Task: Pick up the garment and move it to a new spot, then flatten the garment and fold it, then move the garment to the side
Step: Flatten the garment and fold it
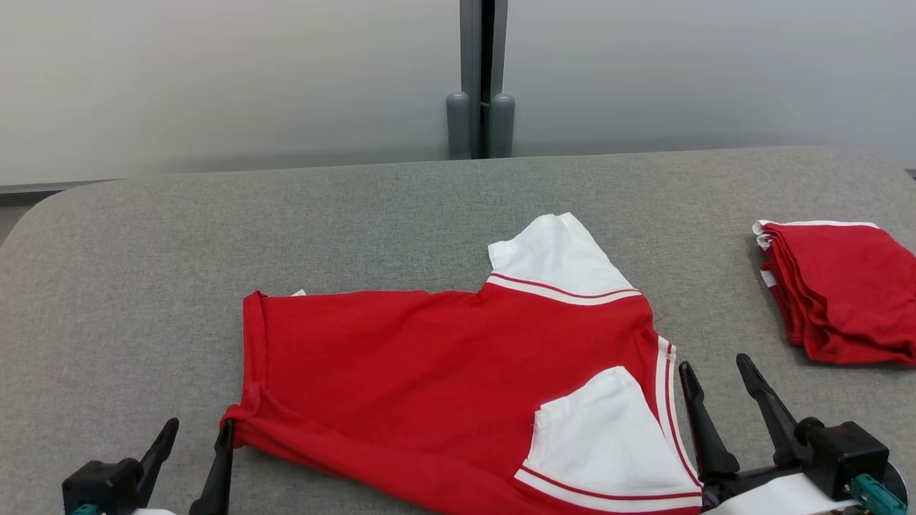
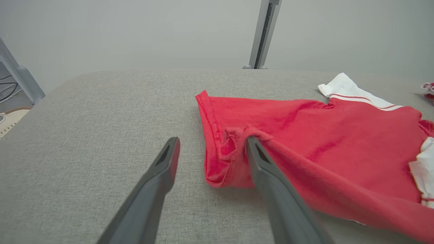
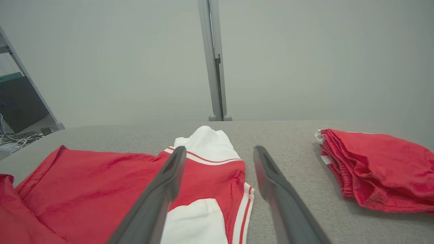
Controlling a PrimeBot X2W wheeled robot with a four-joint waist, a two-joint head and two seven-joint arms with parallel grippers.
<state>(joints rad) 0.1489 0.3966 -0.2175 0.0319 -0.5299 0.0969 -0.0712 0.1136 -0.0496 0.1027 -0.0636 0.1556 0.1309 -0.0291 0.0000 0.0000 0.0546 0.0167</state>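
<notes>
The red shirt lies rumpled on the desk close before me, its left hem corner bunched. My left claw and right claw flank it, both spread and empty; I'd pinch just the edge at each end and draw apart evenly to flatten it

folded red stack, grey table, post
</notes>
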